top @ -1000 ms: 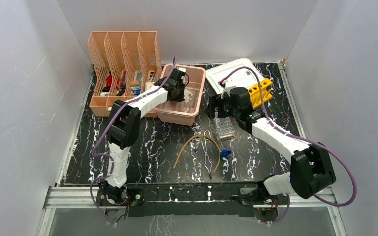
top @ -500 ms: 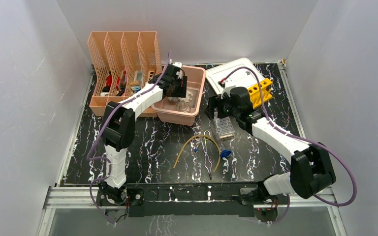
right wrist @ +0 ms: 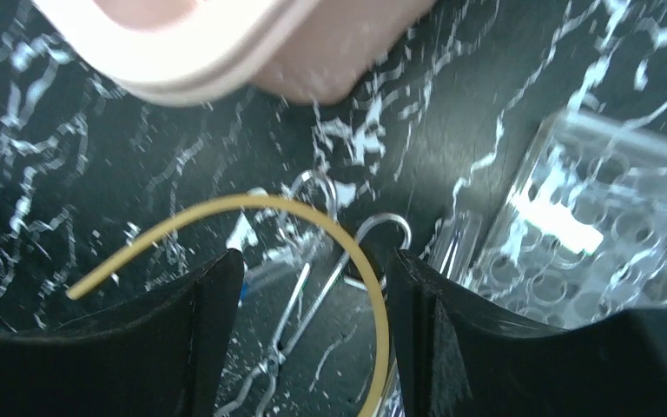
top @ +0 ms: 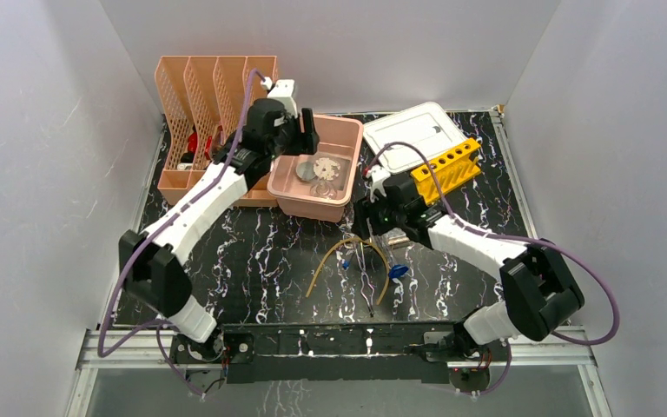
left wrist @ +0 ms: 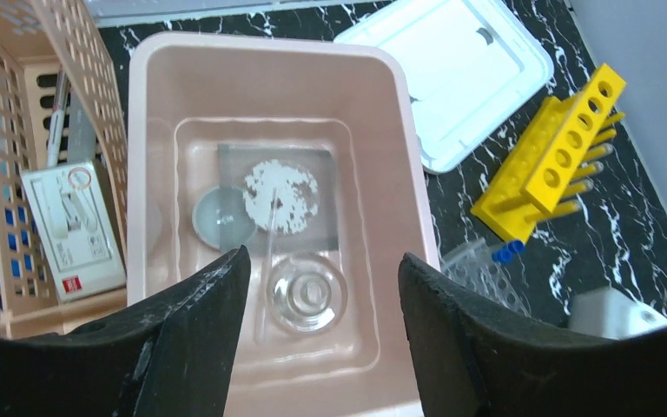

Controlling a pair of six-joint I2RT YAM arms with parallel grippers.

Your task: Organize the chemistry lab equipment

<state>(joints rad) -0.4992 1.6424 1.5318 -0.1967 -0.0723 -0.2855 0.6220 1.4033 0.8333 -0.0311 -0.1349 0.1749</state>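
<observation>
Roughly by size. Black marbled table (top: pixel 252 252) carries everything.

Peach mesh file holder (top: pixel 193 95): far left corner, four slots, mixed contents.

Pink tub (left wrist: pixel 269 48): touching the holder's right side, open top.

White lid (top: pixel 408 130): flat on the table to the right of the tub, apart from it.

Yellow tube rack (top: pixel 445 168): tilted at the lid's near right edge, holed face up.

Clear tube rack (right wrist: pixel 591 226): on the table nearer the arms than the yellow rack, just right of the right gripper.

Left gripper (left wrist: pixel 321 265): raised above the tub, pointing more level than down, out over it. Fingers spread, nothing between them.

Right gripper (right wrist: pixel 313 261): low over the table near the tub's near right corner. Fingers spread apart, gripping nothing. The tips are clear of the table.

Yellow rubber tube (right wrist: pixel 226 206): lies in an arch on the mid table. The top of the arch passes between the right fingers in the wrist view.

Metal tweezers (top: pixel 366 282): under the arch, looped end toward the tub.

Clear glass dishes, inside the tub on its floor: one round clear dish (left wrist: pixel 306 291) nearest, one greyish disc (left wrist: pixel 223 217) to its left, one white-speckled disc (left wrist: pixel 280 195) on a square pane behind.

Blue clip (top: pixel 397 272): at the tube's right end, near it.
</observation>
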